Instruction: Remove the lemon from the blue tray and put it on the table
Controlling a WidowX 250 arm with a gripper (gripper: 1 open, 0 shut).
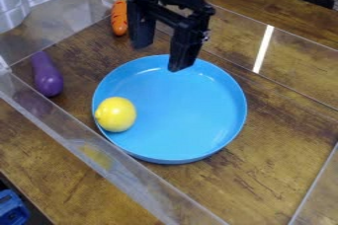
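Observation:
A bright yellow lemon (115,113) lies inside the blue tray (199,120), against its left rim. The tray rests on the dark wood table (284,71). My black gripper (161,43) hangs above the tray's far rim, pointing down, with its two fingers apart and nothing between them. It is well up and to the right of the lemon, not touching it.
A purple eggplant (47,73) lies on the table left of the tray. An orange carrot (119,16) sits behind the gripper at the back. Clear plastic walls (79,140) edge the table at front left.

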